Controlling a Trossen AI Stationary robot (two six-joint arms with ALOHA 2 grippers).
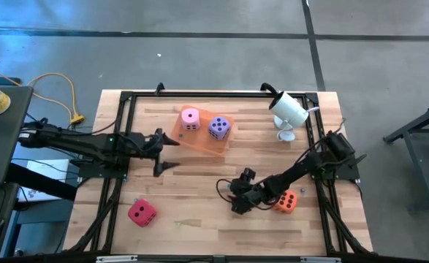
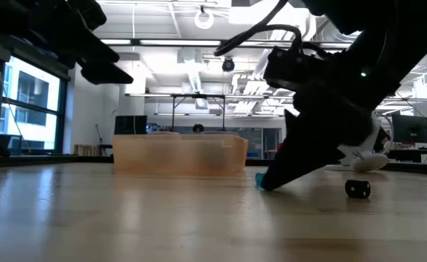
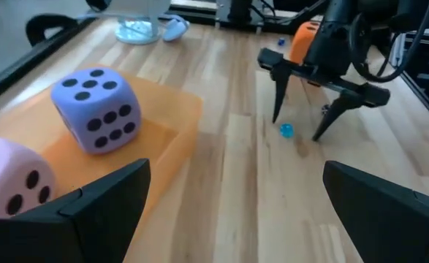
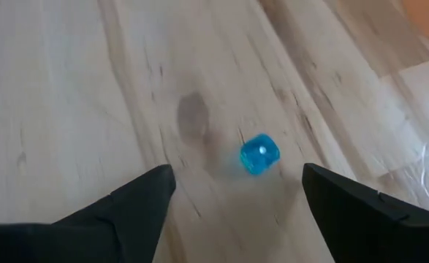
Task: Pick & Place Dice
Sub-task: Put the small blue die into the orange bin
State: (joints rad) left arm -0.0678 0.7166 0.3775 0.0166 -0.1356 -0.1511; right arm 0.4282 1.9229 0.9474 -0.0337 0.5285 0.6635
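Four big soft dice are sitting on the wooden bench [image 1: 199, 219]. The pink die [image 1: 190, 118] and the purple die [image 1: 218, 128] are resting side by side on the flat orange tray [image 1: 199, 142], toward 12 o'clock from the bench's middle. The red die [image 1: 142, 212] is lying alone toward 8 o'clock, with bare wood all around it. The orange die [image 1: 286, 201] is sitting toward 4 o'clock, just beside the right arm's forearm.

One much smaller die, a clear blue die [image 4: 259, 154], is lying on the bare wood near the middle of the bench. The right hand [image 1: 237, 199] is hovering low over it, fingers apart and pointing down on either side, gripping nothing. In the low view a small dark object [image 2: 357, 188] is sitting on the bench near that arm; what it is cannot be told.

The left hand [image 1: 163, 152] is hanging toward 9 o'clock of the middle, just beside the tray's near edge, its fingers spread wide and empty.

A white mug [image 1: 289, 109] on a stand is occupying the 1 o'clock corner, well apart from the dice. A black frame is running along the bench's edges. The middle strip between the two hands is lying open, as is the near edge at 6 o'clock.
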